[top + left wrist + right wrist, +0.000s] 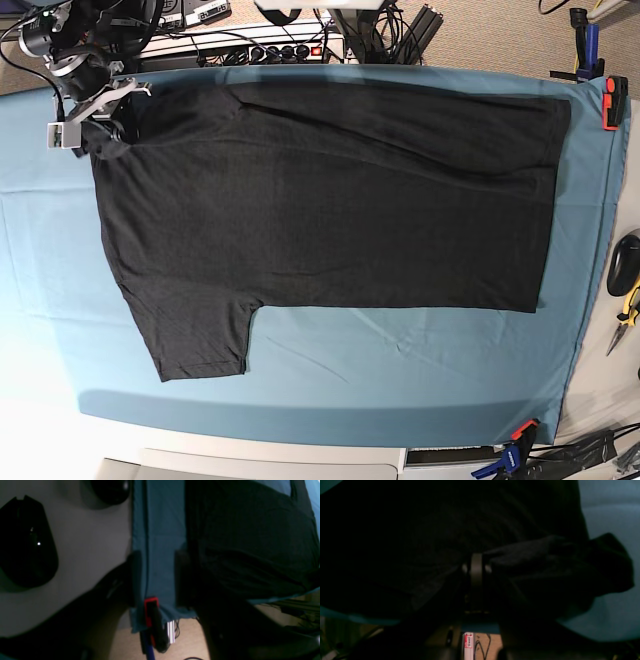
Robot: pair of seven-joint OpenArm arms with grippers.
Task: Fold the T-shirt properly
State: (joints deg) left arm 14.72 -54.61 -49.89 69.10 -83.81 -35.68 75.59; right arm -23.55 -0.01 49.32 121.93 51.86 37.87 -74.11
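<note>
The black T-shirt [330, 200] lies spread flat on the teal table cloth [330, 390], one short sleeve [200, 340] sticking out toward the front. In the base view my right gripper [97, 125] sits at the shirt's far left corner, shut on a bunch of its fabric. The right wrist view shows the dark folds of the T-shirt [545, 562] gathered around the closed fingers [476, 577]. My left gripper [158, 577] stands open over a bare strip of the teal cloth [160, 530], beside the T-shirt's edge [250, 542]. It does not show in the base view.
A red clamp [610, 100] [150, 605] pins the cloth at the far right corner. Another clamp holds the front edge. Black mouse-like objects [25, 542] lie on the white table beside the cloth. Hand tools [628, 305] lie at the right edge, cables and a power strip [270, 45] behind.
</note>
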